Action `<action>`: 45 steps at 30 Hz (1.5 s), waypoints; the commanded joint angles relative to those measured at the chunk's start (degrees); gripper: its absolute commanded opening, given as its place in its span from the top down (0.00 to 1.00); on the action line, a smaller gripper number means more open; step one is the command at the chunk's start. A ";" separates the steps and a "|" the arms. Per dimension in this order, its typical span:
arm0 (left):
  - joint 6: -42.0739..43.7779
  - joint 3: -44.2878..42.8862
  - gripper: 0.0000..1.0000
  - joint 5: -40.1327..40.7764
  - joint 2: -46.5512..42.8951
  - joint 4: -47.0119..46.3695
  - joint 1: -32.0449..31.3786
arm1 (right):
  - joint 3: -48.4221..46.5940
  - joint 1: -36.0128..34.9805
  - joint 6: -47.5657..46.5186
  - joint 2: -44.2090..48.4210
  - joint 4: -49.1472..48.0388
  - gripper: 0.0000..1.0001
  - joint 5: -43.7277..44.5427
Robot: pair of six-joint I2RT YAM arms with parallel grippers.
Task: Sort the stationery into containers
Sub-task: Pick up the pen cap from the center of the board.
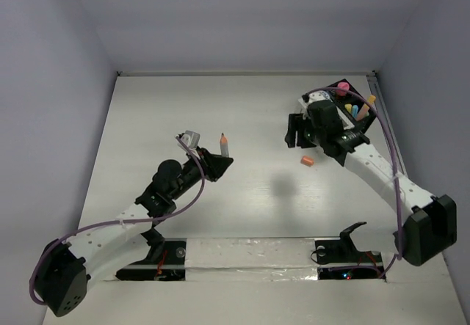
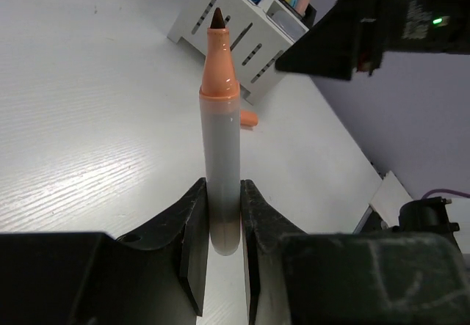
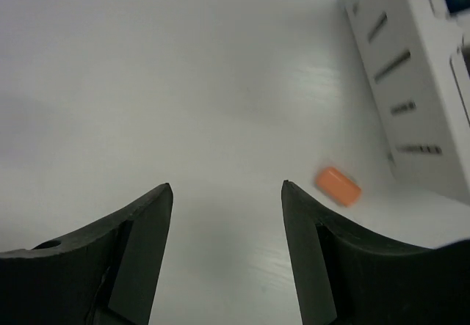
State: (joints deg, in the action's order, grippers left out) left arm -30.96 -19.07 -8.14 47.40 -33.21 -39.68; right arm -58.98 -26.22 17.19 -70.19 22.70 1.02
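My left gripper (image 1: 218,162) is shut on a grey marker with an orange neck and dark tip (image 1: 224,144), held above mid-table; in the left wrist view the marker (image 2: 222,163) stands clamped between my fingers (image 2: 192,237). An orange cap (image 1: 307,161) lies on the table; it also shows in the left wrist view (image 2: 249,119) and the right wrist view (image 3: 338,185). The organizer (image 1: 351,105), half white, half black, sits at the back right with several pens and a pink jar in it. My right gripper (image 1: 294,130) is open and empty, above the table left of the organizer.
The organizer's white slatted side (image 3: 404,97) is at the right of the right wrist view. A raised strip (image 1: 387,130) runs along the table's right edge. Taped black mounts (image 1: 345,252) sit at the near edge.
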 commanded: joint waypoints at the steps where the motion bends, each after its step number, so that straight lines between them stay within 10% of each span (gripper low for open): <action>1: 1.07 0.08 1.00 -2.32 -3.00 -1.95 0.22 | -6.22 0.11 -6.54 -5.38 20.76 0.32 9.61; 17: 0.99 1.23 1.00 -3.11 -8.11 -1.42 0.22 | -15.29 4.50 -33.44 -28.94 21.61 0.30 10.32; 42: 1.69 1.23 1.00 -2.49 -7.49 -1.33 0.22 | -10.19 6.27 -32.75 -34.22 17.29 0.48 4.70; 45: 1.78 1.23 1.00 -2.14 -7.67 -0.98 0.22 | -9.31 6.27 -32.22 -34.22 16.77 0.63 3.64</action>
State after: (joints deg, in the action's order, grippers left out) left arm -30.26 -18.24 -10.39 40.01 -31.88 -39.64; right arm -69.76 -20.16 -16.08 -105.65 39.70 6.83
